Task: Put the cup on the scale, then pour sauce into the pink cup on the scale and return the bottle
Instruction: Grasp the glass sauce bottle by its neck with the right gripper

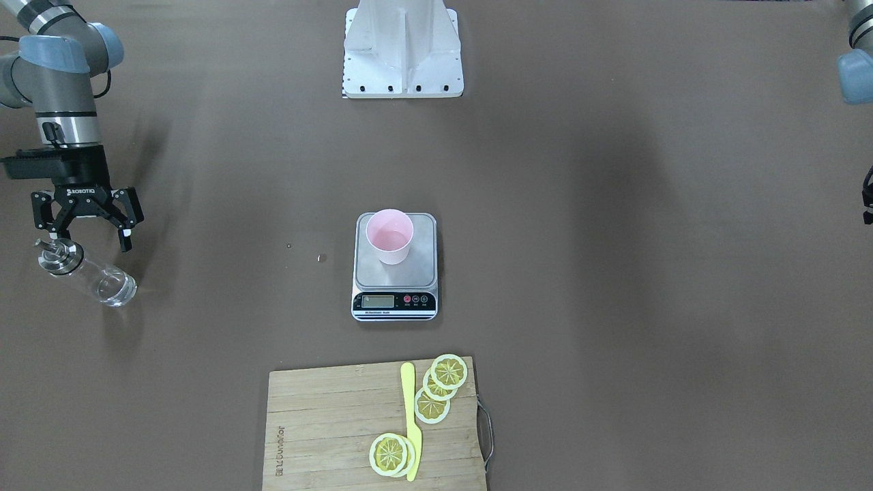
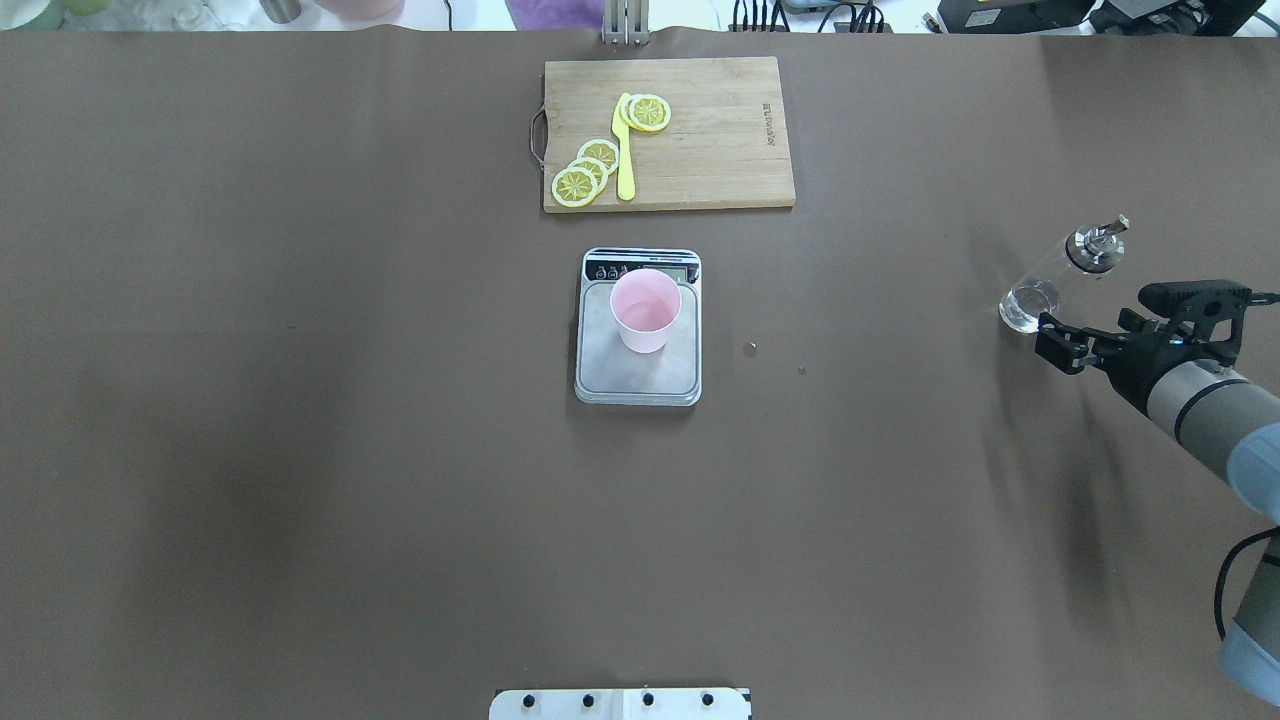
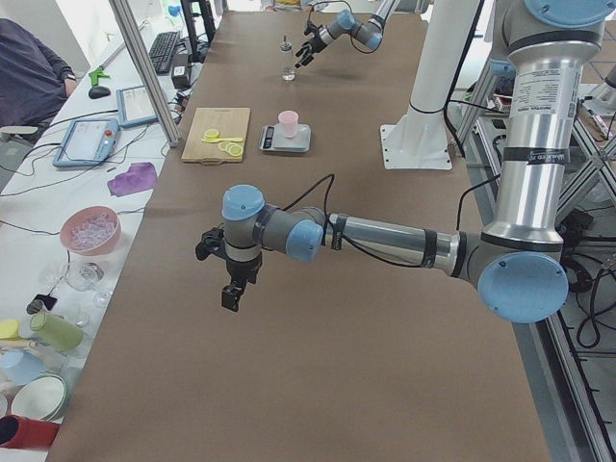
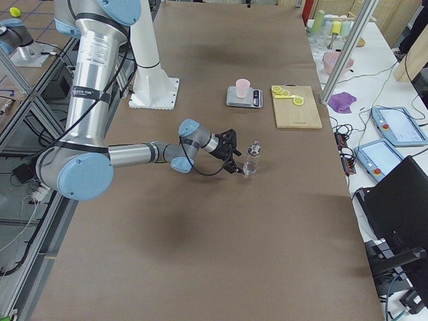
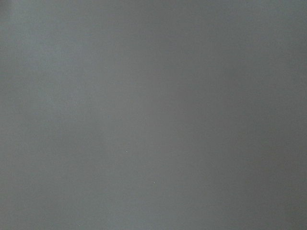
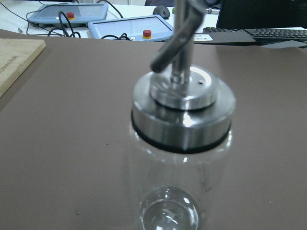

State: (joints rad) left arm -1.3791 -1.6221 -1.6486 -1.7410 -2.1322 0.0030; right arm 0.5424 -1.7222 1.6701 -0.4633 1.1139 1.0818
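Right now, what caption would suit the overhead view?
Pink cup sits on the kitchen scale; the open right gripper hovers by the upright glass bottle.

— Centre of the surface [image 2: 300, 420]?
— Scale [image 2: 638, 375], display end away from the robot. Cup [image 2: 645, 308] on its platform, toward the display end. Board [image 2: 720, 140] beyond the scale; slices [image 2: 590, 170] and knife [image 2: 625, 150] on it.
— Robot's right?
— Bottle [image 2: 1060, 275] upright, well apart from the scale. Right end effector [image 1: 89, 239] just beside it, robot side.
— Left?
— Left end effector [image 3: 221, 279] over the surface, well off from the scale.
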